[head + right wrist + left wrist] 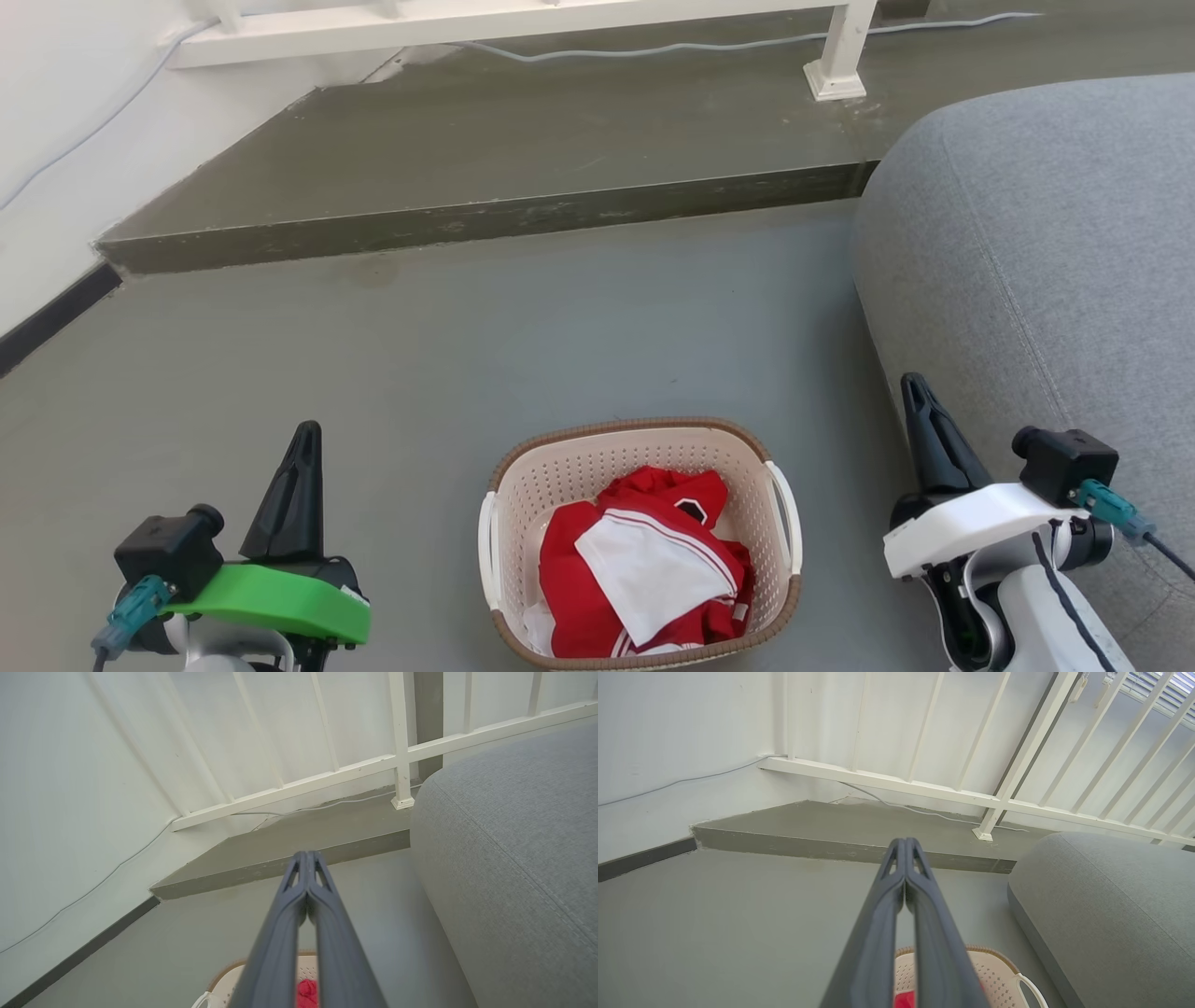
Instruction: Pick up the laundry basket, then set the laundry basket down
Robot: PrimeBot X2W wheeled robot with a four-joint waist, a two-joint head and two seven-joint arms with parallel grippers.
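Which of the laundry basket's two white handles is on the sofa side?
The right handle, on the laundry basket wall facing the grey sofa and the right gripper. The left handle faces the left gripper instead.

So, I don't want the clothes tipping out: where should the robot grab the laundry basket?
By its two white side handles: left handle with the left tool, right handle with the right tool, each coming in from its own outer side. The laundry basket stands upright on the floor between the tools, and the handles bow outward, so a two-sided lift should keep it level.
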